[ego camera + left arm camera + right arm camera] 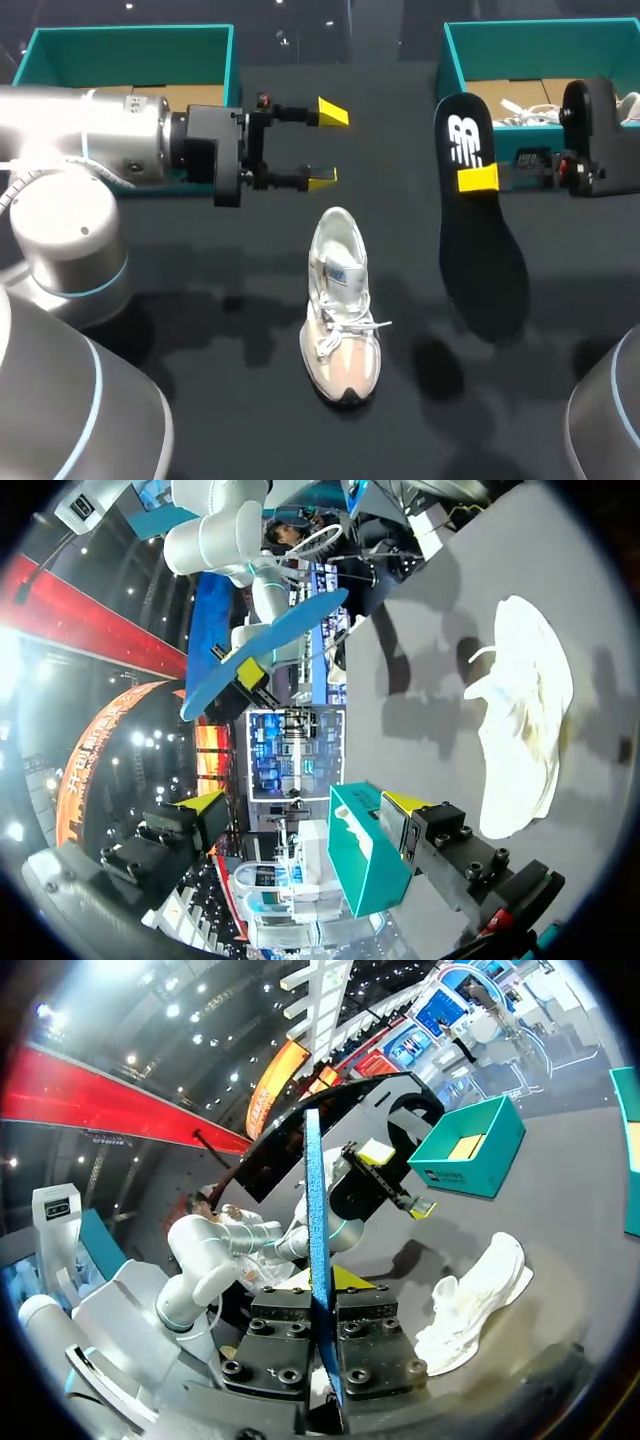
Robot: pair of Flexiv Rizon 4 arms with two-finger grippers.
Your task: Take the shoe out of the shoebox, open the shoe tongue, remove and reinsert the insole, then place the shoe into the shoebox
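Head view shows the white shoe [342,310] standing upright on the dark table [200,260] near its middle, toe toward the near edge and its opening toward the far side; it is out of the box and touched by neither arm. To its right the black insole [480,260] is held up off the table, with the right gripper [478,180] clamped on it near its far end; the right wrist view has the insole edge-on, pinched between the two fingers. The left gripper [328,146] hangs just beyond the far end of the shoe, its yellow-tipped fingers wide apart and holding nothing. Two teal shoeboxes sit at the far edge, the left shoebox [130,35] and the right shoebox [520,35], both well apart from the shoe.

Judged from this, the insole is out and setting it aside is the step in hand. The next move likely calls for the right arm to carry the insole to the right shoebox and let it go; the left gripper is well placed to steady the shoe or hold the tongue back, since a light, unheld shoe may slide or topple under a push.
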